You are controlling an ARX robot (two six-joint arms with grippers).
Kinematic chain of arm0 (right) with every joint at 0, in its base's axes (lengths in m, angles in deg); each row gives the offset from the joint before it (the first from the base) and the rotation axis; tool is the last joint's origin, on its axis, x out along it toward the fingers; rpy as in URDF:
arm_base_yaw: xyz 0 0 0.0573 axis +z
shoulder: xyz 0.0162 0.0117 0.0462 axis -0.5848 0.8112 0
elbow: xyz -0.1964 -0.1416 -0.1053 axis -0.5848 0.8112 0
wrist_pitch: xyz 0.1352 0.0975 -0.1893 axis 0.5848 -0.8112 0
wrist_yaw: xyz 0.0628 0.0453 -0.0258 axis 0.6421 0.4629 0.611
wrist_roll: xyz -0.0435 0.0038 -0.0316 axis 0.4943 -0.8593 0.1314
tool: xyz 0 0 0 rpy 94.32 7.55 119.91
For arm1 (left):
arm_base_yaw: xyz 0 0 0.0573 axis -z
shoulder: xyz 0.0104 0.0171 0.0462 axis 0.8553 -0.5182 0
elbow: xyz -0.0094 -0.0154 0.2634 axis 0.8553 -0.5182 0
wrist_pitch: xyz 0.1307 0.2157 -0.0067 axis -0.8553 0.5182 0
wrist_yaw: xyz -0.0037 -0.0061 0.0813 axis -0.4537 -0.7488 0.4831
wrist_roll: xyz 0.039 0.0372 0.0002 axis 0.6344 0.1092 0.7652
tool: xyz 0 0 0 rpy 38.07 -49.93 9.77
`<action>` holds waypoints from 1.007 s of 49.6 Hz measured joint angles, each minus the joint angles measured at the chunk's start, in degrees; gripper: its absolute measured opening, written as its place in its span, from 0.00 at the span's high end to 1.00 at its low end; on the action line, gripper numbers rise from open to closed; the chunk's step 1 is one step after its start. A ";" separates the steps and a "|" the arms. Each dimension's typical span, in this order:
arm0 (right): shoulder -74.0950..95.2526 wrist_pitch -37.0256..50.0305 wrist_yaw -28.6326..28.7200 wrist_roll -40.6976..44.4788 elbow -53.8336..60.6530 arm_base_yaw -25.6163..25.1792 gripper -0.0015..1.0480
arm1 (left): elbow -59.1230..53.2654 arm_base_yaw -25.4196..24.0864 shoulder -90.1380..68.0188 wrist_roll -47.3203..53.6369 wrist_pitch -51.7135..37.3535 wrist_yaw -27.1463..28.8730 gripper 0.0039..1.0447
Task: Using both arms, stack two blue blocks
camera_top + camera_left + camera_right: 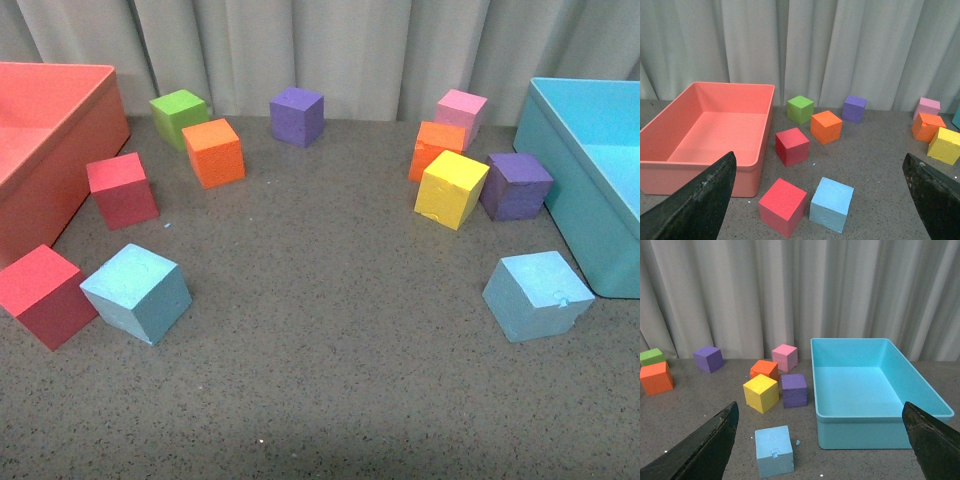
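Evidently red bin (715, 135), turquoise bin (860, 385) bare; blue blocks (137, 293) (535, 295) outside

Left gripper (819, 156): two black fingers (702, 200), each a broad wedge that narrows to a blunt tip.
Left finger surface: matte and rough, with pale specks and grey scuffs, thickest along the edges.
Right gripper (820, 405): a matching pair of black wedge fingers (935, 445).
Right finger surface: dull finish, fine pale flecks, and lighter wear on the inner edges.
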 joint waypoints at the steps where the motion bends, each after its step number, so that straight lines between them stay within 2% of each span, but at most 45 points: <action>1: 0.00 0.00 0.00 0.00 0.00 0.00 0.09 | 0.00 0.00 0.00 0.00 0.00 0.00 0.06; 50: 0.00 0.00 0.00 0.00 -0.02 0.00 0.09 | 0.00 0.00 0.00 0.00 0.00 0.00 0.06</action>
